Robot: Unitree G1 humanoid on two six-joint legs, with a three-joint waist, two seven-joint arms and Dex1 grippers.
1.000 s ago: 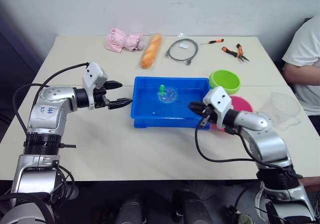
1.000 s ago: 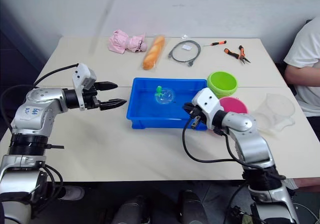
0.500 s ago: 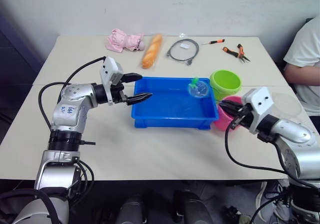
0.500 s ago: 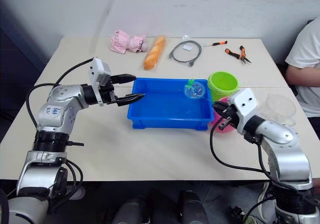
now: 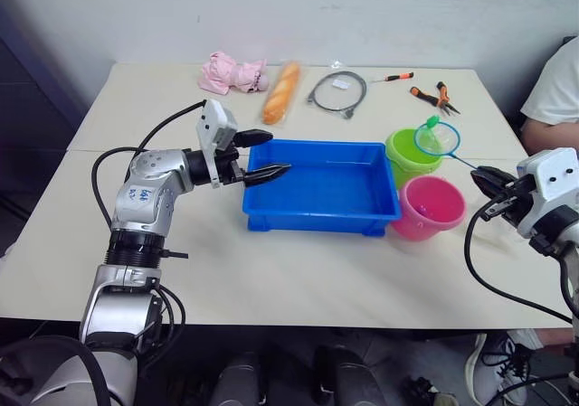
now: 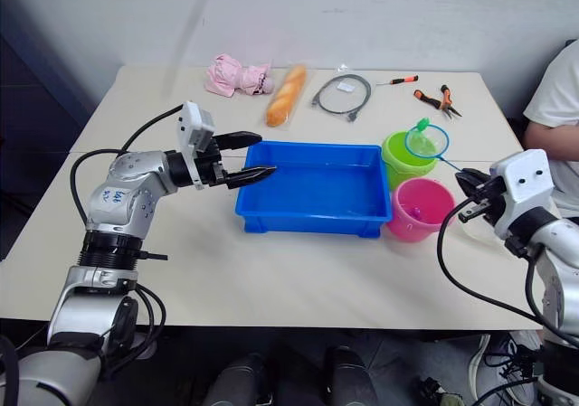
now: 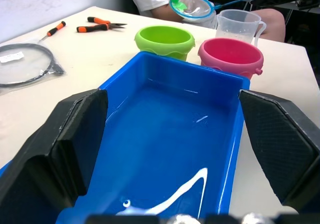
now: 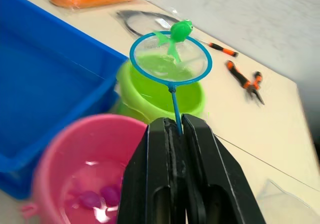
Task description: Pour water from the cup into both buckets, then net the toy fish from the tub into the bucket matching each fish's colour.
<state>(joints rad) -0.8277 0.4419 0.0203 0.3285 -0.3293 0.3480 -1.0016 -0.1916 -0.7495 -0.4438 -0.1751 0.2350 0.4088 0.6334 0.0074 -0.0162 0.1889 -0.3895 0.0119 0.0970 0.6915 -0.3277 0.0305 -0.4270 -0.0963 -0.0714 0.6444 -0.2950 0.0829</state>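
Nearest, the right end effector [image 8: 173,134] is clamped on the thin handle of the one net [image 8: 171,56], whose hoop hangs over the green bucket [image 6: 406,155] with one green fish [image 8: 179,30] perched on the hoop's far rim. Two buckets stand side by side, touching or nearly so, just beside the right short wall of the single tub [image 6: 312,189]: the pink bucket [image 6: 420,209] nearer, holding water and at least two pink fish [image 8: 91,199], the green one behind it. The tub holds a film of water. The left end effector [image 5: 267,155] hovers at the tub's left rim, its two fingers spread wide apart. One clear cup [image 7: 239,26] stands beyond the pink bucket, toward the table's right edge. Bare table [image 6: 271,270] lies along the front edge and to the left. At the far edge: one cable [image 5: 336,90], one screwdriver [image 5: 397,77], one pair of pliers [image 5: 430,97], one bread loaf [image 5: 280,89], one pink cloth [image 5: 231,70].
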